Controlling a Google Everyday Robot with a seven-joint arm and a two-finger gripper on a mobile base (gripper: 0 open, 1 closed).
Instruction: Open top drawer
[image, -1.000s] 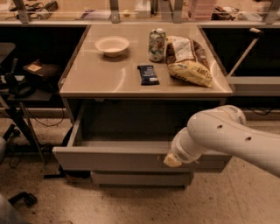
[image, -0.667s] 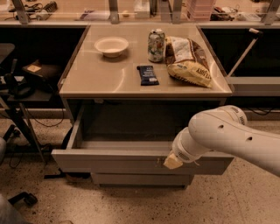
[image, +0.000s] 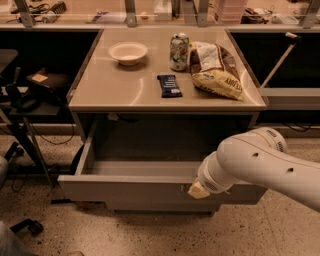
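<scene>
The top drawer is a wide grey front pulled well out from under the table, its inside open to view. My white arm comes in from the right and crosses the drawer's right half. The gripper is at the drawer front's upper edge, right of centre; only a pale tip shows beyond the wrist. A slimmer grey drawer front shows just below the open one.
The beige table holds a white bowl, a soda can, a dark snack bar and a chip bag. A black stand with cables is at the left. A speckled floor lies in front.
The drawer has slid a little further out toward the camera, and my arm and gripper have drawn back with it.
</scene>
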